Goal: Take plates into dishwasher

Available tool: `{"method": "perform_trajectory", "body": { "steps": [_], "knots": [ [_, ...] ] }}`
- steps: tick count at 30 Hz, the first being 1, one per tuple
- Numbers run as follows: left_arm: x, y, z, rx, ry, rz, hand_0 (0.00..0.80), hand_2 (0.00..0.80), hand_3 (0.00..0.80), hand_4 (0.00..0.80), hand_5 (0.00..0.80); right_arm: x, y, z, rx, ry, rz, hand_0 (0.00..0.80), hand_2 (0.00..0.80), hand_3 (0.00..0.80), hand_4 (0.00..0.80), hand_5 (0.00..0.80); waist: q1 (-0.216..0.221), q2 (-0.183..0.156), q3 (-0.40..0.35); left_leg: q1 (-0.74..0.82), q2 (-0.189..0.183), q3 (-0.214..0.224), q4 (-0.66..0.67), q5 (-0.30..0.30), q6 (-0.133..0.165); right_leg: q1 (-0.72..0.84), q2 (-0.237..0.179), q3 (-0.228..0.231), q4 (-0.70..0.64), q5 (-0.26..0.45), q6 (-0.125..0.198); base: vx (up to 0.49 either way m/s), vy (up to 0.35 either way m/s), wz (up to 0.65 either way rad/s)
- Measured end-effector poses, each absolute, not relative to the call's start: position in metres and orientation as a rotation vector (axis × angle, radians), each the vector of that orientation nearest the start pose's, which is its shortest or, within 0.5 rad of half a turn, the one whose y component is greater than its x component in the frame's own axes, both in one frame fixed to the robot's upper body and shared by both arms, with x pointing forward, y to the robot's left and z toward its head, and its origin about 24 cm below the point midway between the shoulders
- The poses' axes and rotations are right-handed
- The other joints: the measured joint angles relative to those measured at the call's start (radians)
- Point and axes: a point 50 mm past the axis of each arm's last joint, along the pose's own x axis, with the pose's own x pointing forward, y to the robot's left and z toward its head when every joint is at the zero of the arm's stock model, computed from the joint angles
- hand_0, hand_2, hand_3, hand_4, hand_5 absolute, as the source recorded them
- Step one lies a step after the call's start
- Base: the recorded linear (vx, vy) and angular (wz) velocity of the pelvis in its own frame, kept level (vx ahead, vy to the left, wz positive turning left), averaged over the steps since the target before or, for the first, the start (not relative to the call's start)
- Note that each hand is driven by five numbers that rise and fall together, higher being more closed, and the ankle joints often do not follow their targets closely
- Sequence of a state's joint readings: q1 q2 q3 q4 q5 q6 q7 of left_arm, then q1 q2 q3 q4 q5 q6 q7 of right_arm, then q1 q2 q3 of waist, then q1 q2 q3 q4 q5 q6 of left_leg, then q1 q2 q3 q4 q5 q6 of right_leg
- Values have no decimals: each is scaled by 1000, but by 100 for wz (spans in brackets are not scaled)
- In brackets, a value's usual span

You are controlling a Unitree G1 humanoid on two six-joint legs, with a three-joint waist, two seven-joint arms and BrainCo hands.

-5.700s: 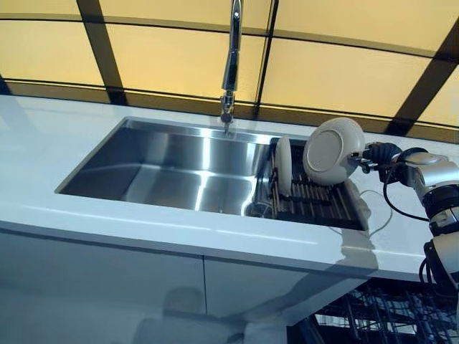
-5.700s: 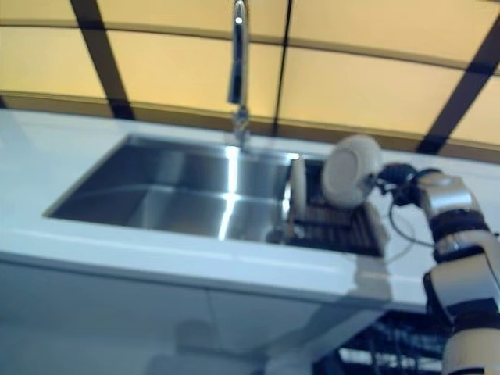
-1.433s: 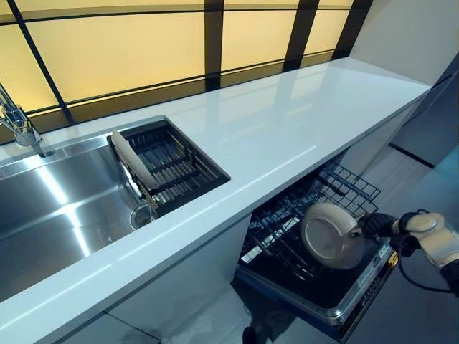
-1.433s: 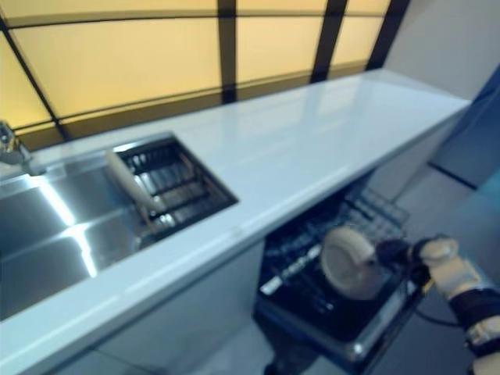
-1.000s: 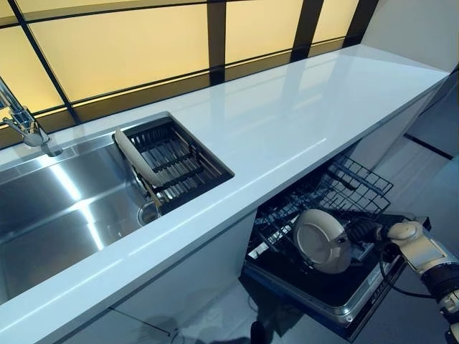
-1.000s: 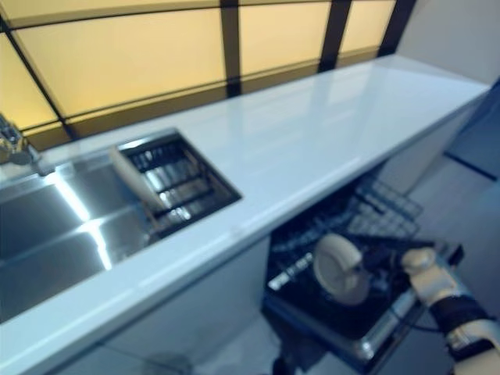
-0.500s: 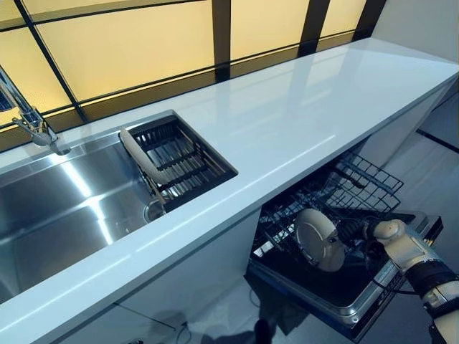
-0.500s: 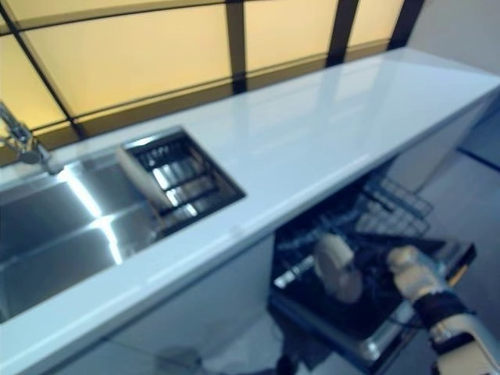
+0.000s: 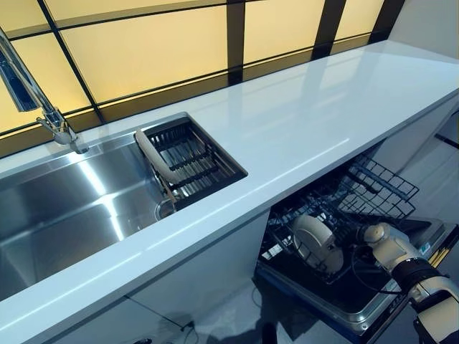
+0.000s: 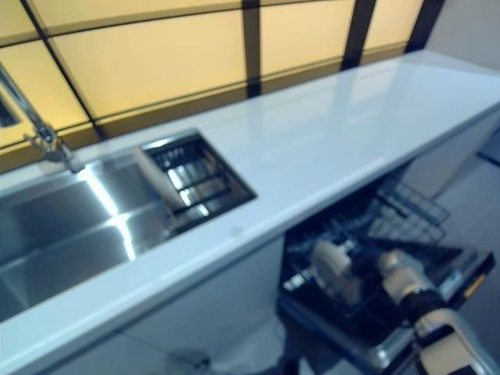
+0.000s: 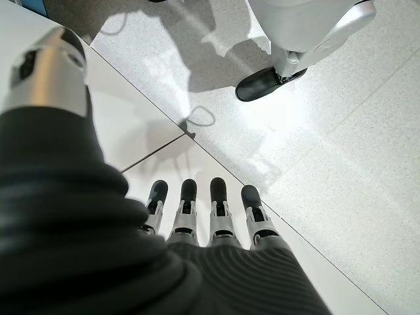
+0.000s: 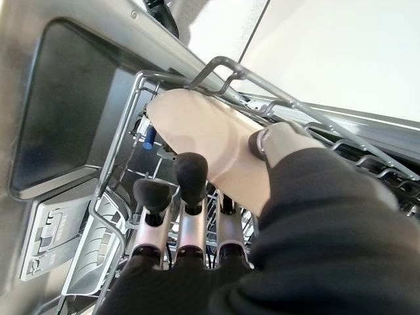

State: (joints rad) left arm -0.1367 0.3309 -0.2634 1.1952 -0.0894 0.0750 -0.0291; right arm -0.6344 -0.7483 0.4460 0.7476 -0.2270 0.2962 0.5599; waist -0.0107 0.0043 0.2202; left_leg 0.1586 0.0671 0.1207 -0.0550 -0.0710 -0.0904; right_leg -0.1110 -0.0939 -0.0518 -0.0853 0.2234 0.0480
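A beige plate (image 9: 314, 242) stands on edge among the tines of the pulled-out lower dishwasher rack (image 9: 373, 185), below the white counter. My right hand (image 9: 361, 239) reaches in from the right and is shut on the plate. In the right wrist view the thumb (image 12: 268, 141) presses one face of the plate (image 12: 210, 147) and the fingers (image 12: 189, 180) lie on the other. A second plate (image 9: 152, 159) leans in the black drying rack (image 9: 204, 161) inside the sink. My left hand (image 11: 197, 216) hangs open over the floor.
The steel sink (image 9: 64, 208) and its faucet (image 9: 43, 107) lie to the left. A long white counter (image 9: 308, 107) runs above the dishwasher. The open dishwasher door (image 9: 344, 304) juts out under the rack, and wire tines surround the plate.
My right hand carried the plate from the sink rack down to the dishwasher and lowered it between the tines of the rack. The camera has swung right and shifted.
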Motion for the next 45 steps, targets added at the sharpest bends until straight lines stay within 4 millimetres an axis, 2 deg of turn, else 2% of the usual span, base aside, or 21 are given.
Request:
{"method": "perform_trajectory", "body": {
  "steps": [4,5,6,7,14,19,23,26,34,37,39,45],
  "knots": [
    [142,252,-142,377,1164,-10,0,0,0,0,0,328,-295,58,-986,800,354,800,800,800,800,800,-1,6,-4,-9,-2,-14,3,2,1,0,-4,-11,0,0,0,5,11,9],
    [142,252,-142,377,1163,-12,0,0,0,0,0,328,-295,57,-989,803,350,765,765,765,765,765,1,7,-5,-10,-2,-16,3,4,1,0,-4,-13,0,0,0,-4,5,8],
    [142,252,-142,377,1165,-14,0,0,0,0,0,328,-295,57,-989,801,348,157,157,157,157,157,2,9,-5,-11,-2,-17,3,4,1,0,-5,-14,0,0,0,-5,6,5],
    [141,252,-142,376,1167,-16,0,0,0,0,0,328,-296,57,-990,800,345,0,0,0,0,0,2,9,-6,-11,-3,-17,3,4,1,0,-5,-14,0,0,0,0,0,0],
    [142,250,-142,373,1163,-22,0,0,0,0,0,326,-299,56,-980,833,318,0,0,0,0,0,1,8,-6,-11,-5,-17,2,5,1,0,-5,-14,1,4,-2,0,0,0],
    [145,250,-141,372,1157,-26,0,0,0,0,0,323,-310,62,-973,876,287,0,0,0,0,0,0,1,-10,-10,-8,-16,1,5,1,0,-4,-13,1,4,-2,13,-6,0],
    [144,250,-141,371,1161,-25,0,0,0,0,0,319,-325,80,-963,896,265,0,0,0,0,0,-1,-10,-13,-8,-8,-14,0,5,1,0,-2,-10,1,4,-2,0,0,0],
    [140,252,-142,371,1170,-20,0,0,0,0,0,316,-339,100,-949,904,231,0,0,0,0,0,-4,-34,-20,-5,-7,-10,-2,5,1,0,2,-6,1,3,-1,34,-9,-5],
    [134,256,-143,373,1184,-11,0,0,0,0,0,322,-350,138,-928,850,163,0,0,0,0,0,-7,-90,-31,10,-11,12,-6,4,1,1,3,14,0,3,3,36,7,-7],
    [134,259,-142,381,1185,-3,0,0,0,0,0,327,-352,156,-919,803,130,0,0,0,0,0,-7,-94,-32,11,-11,12,-6,4,1,1,4,15,1,4,4,44,4,-1],
    [133,262,-141,373,1186,15,0,0,0,0,0,330,-354,176,-901,744,92,0,0,0,0,0,-7,-94,-32,12,-11,13,-7,4,1,2,4,16,1,4,4,42,4,-1],
    [129,263,-142,377,1191,28,0,0,0,0,0,329,-368,221,-914,665,-32,0,0,0,0,0,-4,-105,-39,24,-11,15,-13,4,1,10,6,19,1,5,2,18,-1,-1]
  ]
}}
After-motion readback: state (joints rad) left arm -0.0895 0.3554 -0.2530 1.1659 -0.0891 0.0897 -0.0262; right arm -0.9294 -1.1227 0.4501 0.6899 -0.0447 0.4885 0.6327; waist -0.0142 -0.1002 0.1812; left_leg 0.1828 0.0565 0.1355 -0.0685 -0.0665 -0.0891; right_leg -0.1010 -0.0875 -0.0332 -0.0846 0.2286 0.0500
